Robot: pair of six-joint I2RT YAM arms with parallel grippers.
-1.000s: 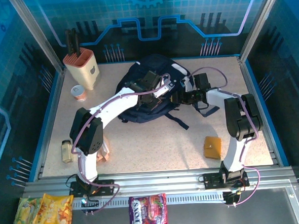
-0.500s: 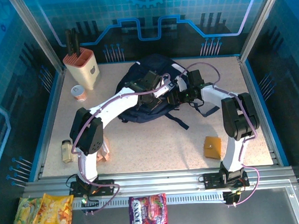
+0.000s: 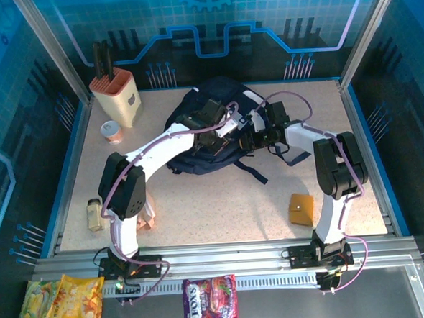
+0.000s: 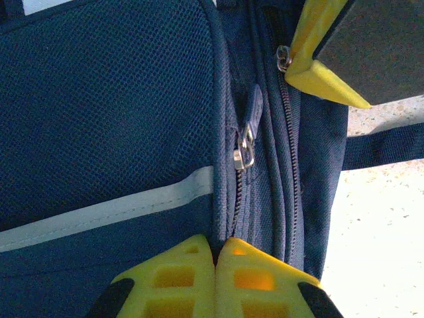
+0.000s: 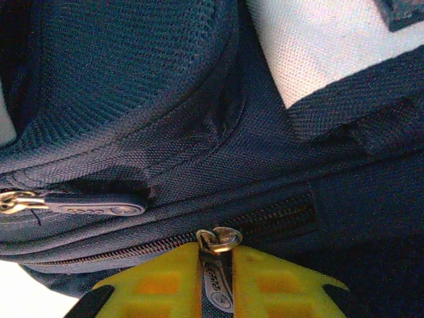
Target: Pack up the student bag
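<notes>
"So, how far along am I?"

"Early, I'd judge. Your student bag (image 3: 195, 111) lies far centre on the surface (image 3: 215, 202). The left gripper (image 4: 215, 255) has its jaws clenched on the bag's seam, and the right gripper (image 5: 216, 265) grasps a zipper pull (image 5: 217, 285). Packing is still ahead."

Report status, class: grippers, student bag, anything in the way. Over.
Left gripper shut at zip seam. Right gripper shut on zipper pull. The student bag lies on table under both arms. Orange wallet on table, apart from bag.
</notes>
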